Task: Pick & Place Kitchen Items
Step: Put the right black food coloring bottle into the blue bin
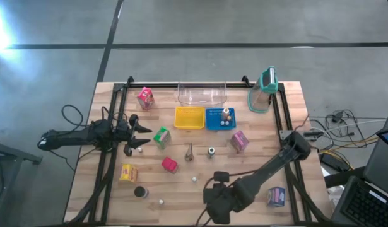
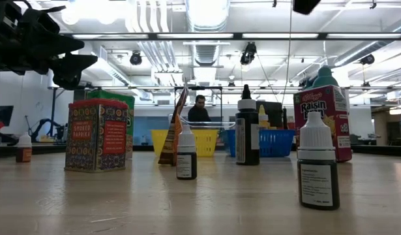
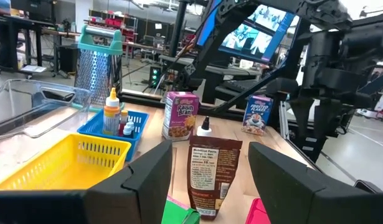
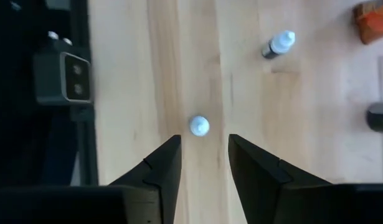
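The right gripper (image 4: 203,158) is seen with its two dark fingers (image 4: 163,165) spread apart and nothing clamped, hung over the front of the pale wooden table (image 1: 181,195). A small dropper bottle with a white cap (image 4: 198,126), seen from above, stands on the wood just beyond the fingertips, untouched. Another white-capped dark dropper bottle (image 4: 278,45) stands farther off. The left gripper (image 3: 210,180) is held parted and empty above the table's left side, beside a small green carton (image 1: 161,137). Ahead of it a brown foil pouch (image 3: 214,174) is stood upright. A flat yellow plastic basket (image 1: 189,118) and a blue one (image 1: 216,120) are set side by side, touching, near the back. A purple cereal carton (image 1: 239,141) is placed just in front of the blue basket.
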You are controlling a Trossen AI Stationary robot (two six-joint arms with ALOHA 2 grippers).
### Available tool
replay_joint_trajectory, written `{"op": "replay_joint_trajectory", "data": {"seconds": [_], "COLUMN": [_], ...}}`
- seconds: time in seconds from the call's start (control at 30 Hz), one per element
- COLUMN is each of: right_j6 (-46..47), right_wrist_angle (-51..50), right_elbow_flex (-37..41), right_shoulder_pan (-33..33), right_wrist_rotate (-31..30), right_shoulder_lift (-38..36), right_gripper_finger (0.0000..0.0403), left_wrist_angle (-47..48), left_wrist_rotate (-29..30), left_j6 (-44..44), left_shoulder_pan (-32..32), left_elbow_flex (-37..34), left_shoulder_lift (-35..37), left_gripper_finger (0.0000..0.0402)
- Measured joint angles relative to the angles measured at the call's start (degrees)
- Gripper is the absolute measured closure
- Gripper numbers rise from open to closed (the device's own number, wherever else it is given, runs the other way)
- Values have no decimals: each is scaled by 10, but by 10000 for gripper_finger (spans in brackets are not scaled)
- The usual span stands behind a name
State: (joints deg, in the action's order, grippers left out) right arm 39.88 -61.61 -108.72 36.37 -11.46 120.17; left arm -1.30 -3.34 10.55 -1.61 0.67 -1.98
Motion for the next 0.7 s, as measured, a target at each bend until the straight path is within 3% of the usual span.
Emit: {"op": "replay_joint_trajectory", "data": {"seconds": [0.2,0.37,0.7], "right_j6": [1,19,4], "right_wrist_angle": [-31,-35,-25], "right_elbow_flex": [-56,-51,-30], "right_shoulder_pan": [-9,-29,-31], "right_wrist_rotate": [17,56,62], "right_shoulder_lift": [40,50,51], "right_gripper_finger": [264,266,258], "left_wrist_angle": [0,0,0], "left_wrist_rotate": [0,0,0], "left_j6": [0,0,0], "left_shoulder_pan": [0,0,0], "left_elbow_flex": [0,0,0], "left_shoulder_lift": [0,0,0], "left_gripper_finger": [183,183,183]}}
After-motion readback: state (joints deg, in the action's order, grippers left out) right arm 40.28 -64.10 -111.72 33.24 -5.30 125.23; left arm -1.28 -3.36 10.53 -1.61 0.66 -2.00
